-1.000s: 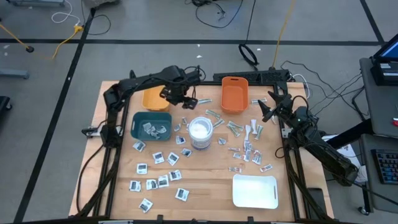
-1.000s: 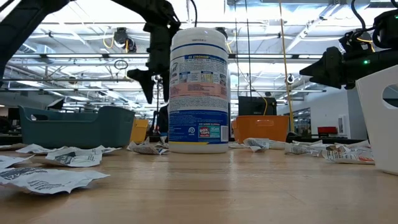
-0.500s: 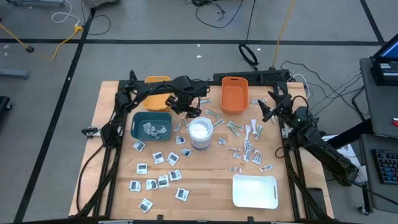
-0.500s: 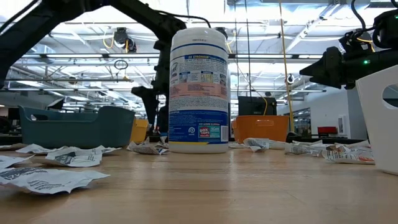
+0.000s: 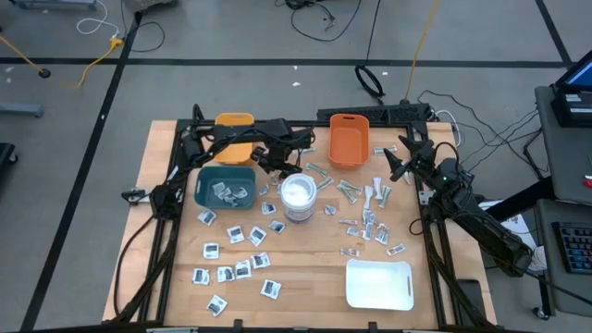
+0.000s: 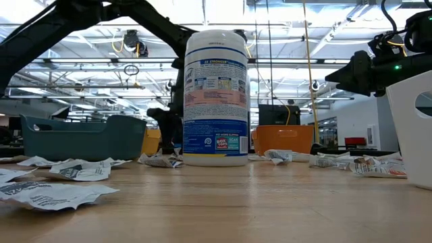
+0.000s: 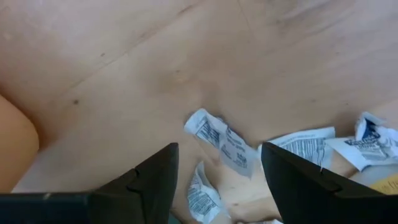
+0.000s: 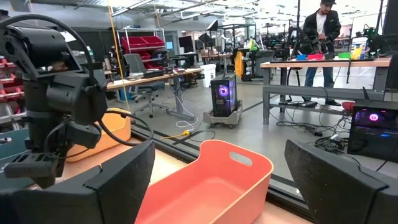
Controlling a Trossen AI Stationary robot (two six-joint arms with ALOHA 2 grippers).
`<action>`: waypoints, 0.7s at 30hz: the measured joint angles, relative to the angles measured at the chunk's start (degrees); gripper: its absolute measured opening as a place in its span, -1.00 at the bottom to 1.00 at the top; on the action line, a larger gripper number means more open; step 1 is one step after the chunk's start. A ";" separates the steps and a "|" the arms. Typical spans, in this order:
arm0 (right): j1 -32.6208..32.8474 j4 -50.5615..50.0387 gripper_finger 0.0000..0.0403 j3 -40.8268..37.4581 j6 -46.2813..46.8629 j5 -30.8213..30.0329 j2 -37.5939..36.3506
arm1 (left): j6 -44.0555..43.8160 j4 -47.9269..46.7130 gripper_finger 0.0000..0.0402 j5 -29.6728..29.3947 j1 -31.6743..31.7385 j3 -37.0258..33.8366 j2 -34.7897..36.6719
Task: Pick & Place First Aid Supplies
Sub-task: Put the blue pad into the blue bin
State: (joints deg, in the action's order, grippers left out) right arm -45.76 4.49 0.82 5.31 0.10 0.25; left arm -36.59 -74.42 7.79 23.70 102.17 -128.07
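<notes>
My left pincer [image 7: 214, 180] hangs low over the wooden table [image 7: 124, 68], fingers spread wide and holding nothing. Right between my fingers lies a crumpled white packet [image 7: 219, 142] with dark print, and another packet [image 7: 202, 196] sits just beside it, nearer to me. More printed wrappers [image 7: 317, 146] lie a little past my other finger. From above, this pincer [image 5: 274, 164] is down between the teal bin [image 5: 225, 187] and the white canister [image 5: 298, 197], with the yellow bin [image 5: 232, 141] behind it. A few packets already lie in the teal bin; the rest of the supplies [image 5: 236, 259] are scattered over the table in front of and beside the canister.

Farther off, my right pincer [image 5: 398, 159] waits raised at the table's right side, fingers [image 8: 112, 180] spread, facing the orange bin [image 8: 208, 186]. Beyond that, a person [image 8: 320, 28] stands at a bench.
</notes>
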 joint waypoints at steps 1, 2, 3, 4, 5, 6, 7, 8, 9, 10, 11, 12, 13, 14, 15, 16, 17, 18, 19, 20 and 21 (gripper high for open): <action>-0.02 0.00 0.77 0.00 -0.01 0.00 0.00 | 0.06 0.18 0.11 0.22 0.00 0.00 0.00; 0.00 0.00 0.77 0.00 0.02 0.00 0.00 | 0.05 0.27 0.06 0.53 0.00 0.00 0.00; -0.01 0.00 0.77 0.00 0.00 0.00 0.00 | -0.01 0.29 0.00 0.94 0.02 0.00 0.00; -0.01 0.00 0.77 0.00 0.01 0.00 0.00 | -0.01 0.38 -0.07 1.31 0.07 0.00 0.00; -0.02 0.00 0.77 0.00 0.00 0.00 0.00 | 0.06 0.54 -0.15 1.53 0.07 0.00 0.00; 0.00 0.00 0.77 0.00 0.02 0.00 0.00 | 0.28 0.61 -0.24 1.76 0.08 0.00 0.00; 0.00 0.00 0.77 0.00 0.00 0.00 0.00 | 0.34 0.62 -0.33 2.06 0.11 0.00 0.00; 0.00 0.00 0.77 0.00 0.00 0.00 -0.02 | 0.40 0.62 -0.42 2.30 0.11 0.00 0.00; -0.02 0.00 0.77 0.00 0.00 0.00 0.00 | 0.51 0.65 -0.52 2.45 0.11 0.00 0.00; -0.02 0.00 0.77 0.00 0.00 0.00 -0.02 | 0.96 0.68 -0.61 2.50 0.11 0.00 0.00; -0.01 0.00 0.77 0.00 0.02 0.00 -0.01 | 1.61 0.68 -0.71 2.54 0.11 0.00 0.00; -0.02 0.00 0.77 0.00 -0.01 0.00 0.00 | 2.45 0.69 -0.81 2.69 0.11 0.00 0.00; 0.00 0.00 0.77 0.00 0.02 0.00 0.00 | 3.21 0.73 -0.90 2.86 0.11 0.00 0.00; -0.02 0.00 0.77 0.00 0.02 0.00 0.00 | 3.61 0.78 -0.95 3.05 0.11 0.00 0.00; 0.00 0.00 0.77 0.00 -0.01 0.00 0.00 | 3.72 0.92 -0.96 3.15 0.11 0.00 0.00; -0.02 0.00 0.77 0.00 -0.01 0.00 0.00 | 3.74 1.02 -0.96 3.17 0.11 0.00 0.00; -0.02 0.00 0.77 0.00 0.01 0.00 0.00 | 3.88 1.10 -0.96 3.18 0.11 0.00 0.00; 0.00 0.00 0.77 0.00 -0.01 0.00 0.00 | 4.32 1.12 -0.96 3.22 0.11 0.00 0.00; 0.00 0.00 0.77 0.00 -0.01 0.00 0.00 | 5.12 1.08 -0.98 3.24 0.11 0.00 0.00; -0.01 0.00 0.77 0.00 -0.01 0.00 0.00 | 5.76 1.03 -0.98 3.22 0.11 0.00 0.02; -0.01 0.00 0.77 0.00 -0.01 0.01 -0.01 | 6.18 0.83 -0.98 3.22 0.11 0.00 0.20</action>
State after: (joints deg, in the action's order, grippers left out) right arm -45.77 4.49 0.82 5.30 0.11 0.24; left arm -30.42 -73.59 11.01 23.81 102.17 -127.87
